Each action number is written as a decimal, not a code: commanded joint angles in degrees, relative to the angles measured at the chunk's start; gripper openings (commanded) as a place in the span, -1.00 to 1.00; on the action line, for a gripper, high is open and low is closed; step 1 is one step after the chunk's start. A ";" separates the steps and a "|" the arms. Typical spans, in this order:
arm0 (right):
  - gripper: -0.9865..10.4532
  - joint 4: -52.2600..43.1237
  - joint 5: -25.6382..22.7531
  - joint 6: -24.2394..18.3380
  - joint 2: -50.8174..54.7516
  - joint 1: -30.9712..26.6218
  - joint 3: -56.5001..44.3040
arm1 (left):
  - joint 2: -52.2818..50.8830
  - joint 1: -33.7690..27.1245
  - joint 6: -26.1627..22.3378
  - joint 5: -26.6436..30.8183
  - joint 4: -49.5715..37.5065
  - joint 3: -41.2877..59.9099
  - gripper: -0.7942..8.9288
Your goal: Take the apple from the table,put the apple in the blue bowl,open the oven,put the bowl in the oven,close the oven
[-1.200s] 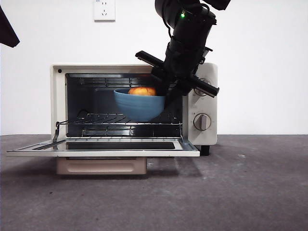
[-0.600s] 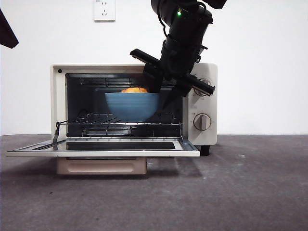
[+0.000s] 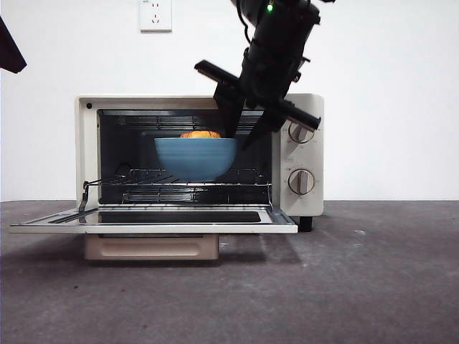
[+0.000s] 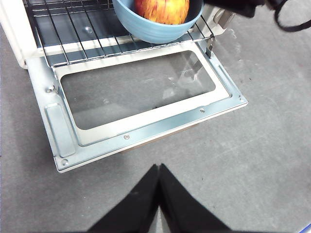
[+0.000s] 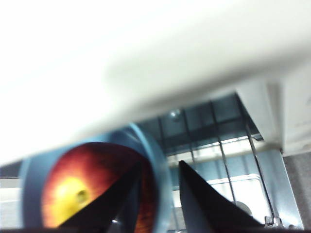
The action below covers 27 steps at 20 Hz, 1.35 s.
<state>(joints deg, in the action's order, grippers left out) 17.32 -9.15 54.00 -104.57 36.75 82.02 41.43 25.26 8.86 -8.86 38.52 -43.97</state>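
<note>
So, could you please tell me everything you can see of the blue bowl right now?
The blue bowl is wide, deep and matte, with a thick rim. It sits upright on the wire rack inside the open oven, holding the apple. The right pincer straddles its rim, one jaw inside and one outside, slightly parted.

Oven: cream-white casing, dark interior, silver wire rack, bright metal door frame around tinted glass. Bowl: matte blue. Apple: red with yellow-orange streaks; yellow stem dimple. Tabletop: dark grey, faintly speckled. Both hands, right hand and left hand: black.
</note>
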 commanded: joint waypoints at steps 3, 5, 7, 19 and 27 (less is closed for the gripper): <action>-0.62 0.07 0.15 -2.08 1.18 0.59 1.25 | 0.17 0.26 -0.90 0.02 -0.39 -0.22 -0.82; -0.61 1.66 0.15 -3.10 2.58 0.59 1.25 | 0.17 0.26 -0.92 0.00 -0.42 -0.22 -0.82; -0.61 3.39 0.07 -5.88 4.76 0.59 1.25 | 0.20 0.20 -1.36 0.02 -0.59 -0.22 -0.82; -0.61 24.87 0.35 -39.91 29.11 3.85 1.22 | 6.19 -13.53 -0.17 -9.66 -9.68 3.37 -0.82; -0.61 34.01 0.24 -42.73 43.12 13.62 -2.36 | 20.22 -26.99 0.11 -18.64 -20.90 6.54 -0.82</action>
<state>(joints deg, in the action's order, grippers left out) 51.48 -8.82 11.99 -60.97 49.65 79.37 60.86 -1.65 8.69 -27.20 18.15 -37.32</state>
